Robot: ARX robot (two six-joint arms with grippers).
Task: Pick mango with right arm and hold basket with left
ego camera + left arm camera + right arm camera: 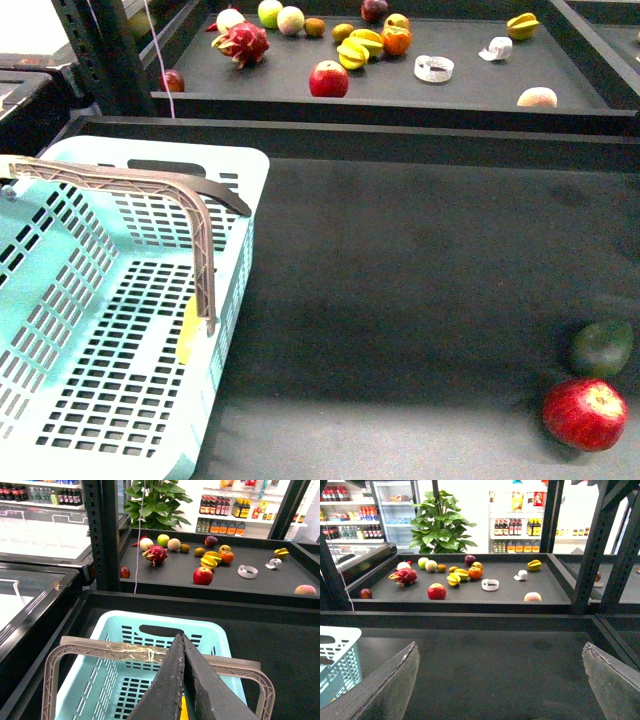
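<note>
Left tool (182,680) closed above basket (150,690); right tool (500,680) spread wide

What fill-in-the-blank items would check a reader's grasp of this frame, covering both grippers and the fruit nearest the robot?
1. In the left wrist view, the left gripper has its fingers ____ above the basket.
2. In the right wrist view, the right gripper has its fingers ____, with nothing between them.
3. In the front view, the dark green fruit lies just behind a ____ apple.
4. The basket's handle stands ____, not folded down.

Missing words: shut; open; red; raised
</note>
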